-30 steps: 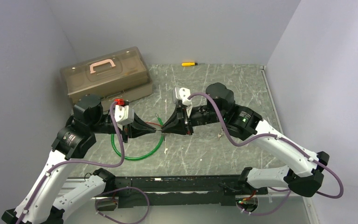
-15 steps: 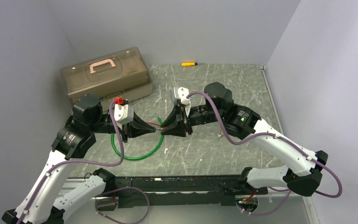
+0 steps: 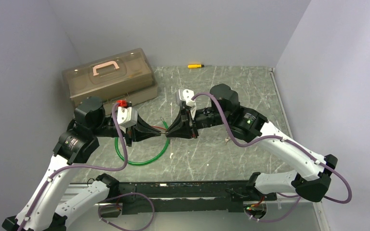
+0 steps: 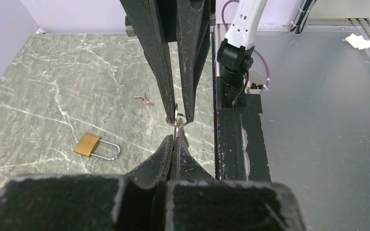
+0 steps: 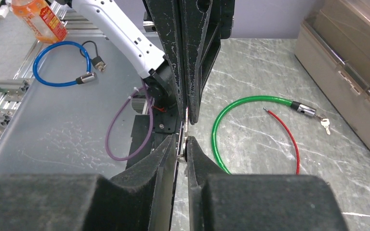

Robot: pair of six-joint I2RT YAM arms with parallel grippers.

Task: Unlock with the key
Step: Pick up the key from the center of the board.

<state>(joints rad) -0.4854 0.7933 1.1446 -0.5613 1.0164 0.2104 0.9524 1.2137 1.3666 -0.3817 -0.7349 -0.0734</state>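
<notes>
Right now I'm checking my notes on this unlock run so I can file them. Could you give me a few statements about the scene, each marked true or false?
1. The left tool is shut on the key. True.
2. The padlock hangs from the key. False: it lies on the table, touched by neither arm.
3. The toolbox stands with its lid open. False: the lid is down.
4. A yellow screwdriver lies near the back wall. True.
5. The right tool meets the left tool tip to tip above the table. True.
</notes>
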